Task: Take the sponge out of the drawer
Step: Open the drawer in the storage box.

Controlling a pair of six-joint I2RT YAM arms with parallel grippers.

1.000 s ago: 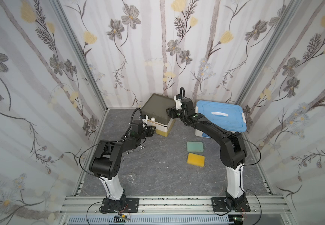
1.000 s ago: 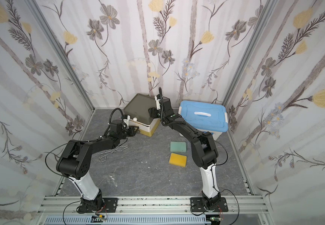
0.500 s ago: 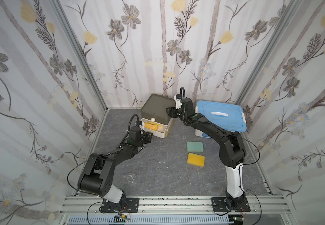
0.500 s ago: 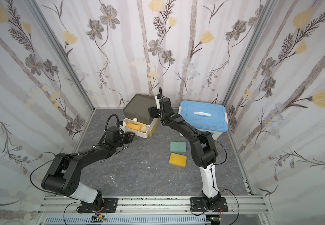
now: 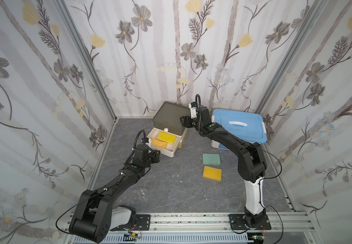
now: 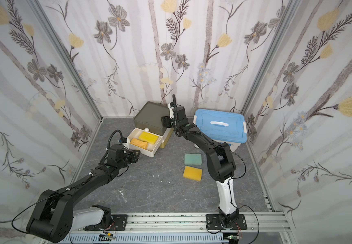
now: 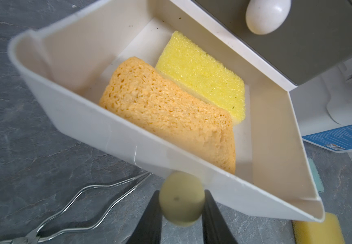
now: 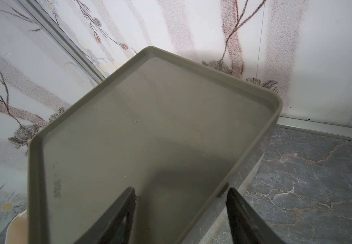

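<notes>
The cream drawer [image 5: 171,152] [image 6: 147,152] stands pulled out of the small cabinet with the olive top [image 5: 167,118] [image 8: 149,126]. Two sponges lie side by side in it: an orange one [image 5: 159,143] [image 7: 166,109] nearer the front wall and a yellow one [image 5: 166,137] [image 7: 202,74] behind it. My left gripper [image 5: 157,155] [image 7: 181,193] is shut on the drawer's round knob [image 7: 181,199], low at the drawer's front. My right gripper [image 5: 184,121] [image 8: 179,192] is open at the middle of the cabinet's right side, one finger over the top and one beside the edge.
A green sponge [image 5: 211,158] and a yellow sponge [image 5: 212,173] lie on the grey floor right of the drawer. A blue-lidded bin [image 5: 238,124] stands at the back right. Wire tongs [image 7: 65,211] lie under my left wrist. The upper drawer's white knob [image 7: 268,14] overhangs the open drawer.
The drawer, shut a second ago, has slid out toward the front left with my left gripper on its knob, baring both sponges. My right arm has stayed in place.
</notes>
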